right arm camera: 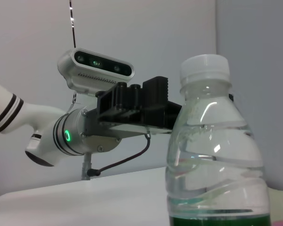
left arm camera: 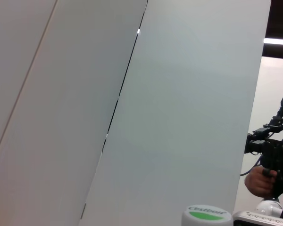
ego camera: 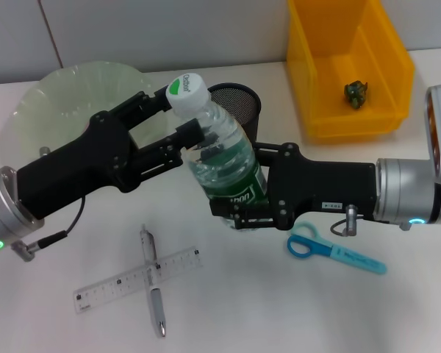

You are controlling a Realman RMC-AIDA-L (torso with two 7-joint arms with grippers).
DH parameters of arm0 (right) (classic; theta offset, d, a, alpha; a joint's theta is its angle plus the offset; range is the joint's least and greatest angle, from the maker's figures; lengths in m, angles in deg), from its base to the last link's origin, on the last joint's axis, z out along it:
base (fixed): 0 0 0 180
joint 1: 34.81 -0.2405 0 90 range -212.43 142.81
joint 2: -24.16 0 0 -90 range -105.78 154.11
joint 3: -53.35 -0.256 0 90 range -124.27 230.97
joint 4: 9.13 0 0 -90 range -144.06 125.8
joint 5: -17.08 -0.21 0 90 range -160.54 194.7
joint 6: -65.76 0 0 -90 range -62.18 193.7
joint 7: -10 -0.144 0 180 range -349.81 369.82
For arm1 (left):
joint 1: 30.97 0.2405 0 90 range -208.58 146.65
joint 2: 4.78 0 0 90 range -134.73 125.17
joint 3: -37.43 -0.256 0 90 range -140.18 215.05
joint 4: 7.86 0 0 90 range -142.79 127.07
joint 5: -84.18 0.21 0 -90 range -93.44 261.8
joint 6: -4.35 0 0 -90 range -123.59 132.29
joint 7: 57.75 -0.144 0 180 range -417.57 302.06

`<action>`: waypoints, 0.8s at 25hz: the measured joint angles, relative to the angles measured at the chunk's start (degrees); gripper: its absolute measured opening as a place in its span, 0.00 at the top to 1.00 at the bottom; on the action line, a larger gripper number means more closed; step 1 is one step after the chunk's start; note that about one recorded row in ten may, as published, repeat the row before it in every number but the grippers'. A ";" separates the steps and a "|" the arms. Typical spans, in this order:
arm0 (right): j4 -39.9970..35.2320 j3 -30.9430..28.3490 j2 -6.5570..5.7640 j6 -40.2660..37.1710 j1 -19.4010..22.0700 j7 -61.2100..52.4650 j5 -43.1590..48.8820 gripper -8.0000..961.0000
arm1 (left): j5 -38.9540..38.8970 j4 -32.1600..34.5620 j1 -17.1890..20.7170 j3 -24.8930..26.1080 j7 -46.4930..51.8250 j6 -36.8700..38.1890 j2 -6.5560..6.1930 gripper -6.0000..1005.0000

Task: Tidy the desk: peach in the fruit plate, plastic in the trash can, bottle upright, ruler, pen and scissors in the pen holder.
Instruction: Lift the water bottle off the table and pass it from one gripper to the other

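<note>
A clear water bottle [ego camera: 224,158] with a white cap and green label stands upright between both grippers. My right gripper [ego camera: 253,187] is shut on its lower, labelled part. My left gripper [ego camera: 180,116] is at its neck and cap. The bottle fills the right wrist view [right arm camera: 212,155], with the left gripper [right arm camera: 132,106] behind it. Only the cap [left arm camera: 203,216] shows in the left wrist view. A clear ruler [ego camera: 136,279] and a silver pen [ego camera: 156,305] lie crossed at the front. Blue scissors [ego camera: 331,248] lie under the right arm. The black mesh pen holder [ego camera: 239,103] stands behind the bottle. A bit of the peach is in view at the right wrist view's lower right corner.
A pale green fruit plate [ego camera: 73,95] sits at the back left, partly behind the left arm. A yellow bin [ego camera: 397,66] at the back right holds a small crumpled dark thing [ego camera: 356,92]. A wall rises right behind the table.
</note>
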 joint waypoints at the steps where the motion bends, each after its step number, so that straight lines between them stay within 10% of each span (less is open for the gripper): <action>1: 0.35 0.00 0.00 0.00 -0.19 0.19 -0.01 0.22 | -0.02 -0.35 -0.15 0.02 -0.36 0.05 0.01 0.22; 20: 3.16 0.80 0.08 -0.02 -1.75 1.06 -0.03 0.22 | -0.71 -1.25 -0.65 0.04 -1.54 0.28 0.10 0.22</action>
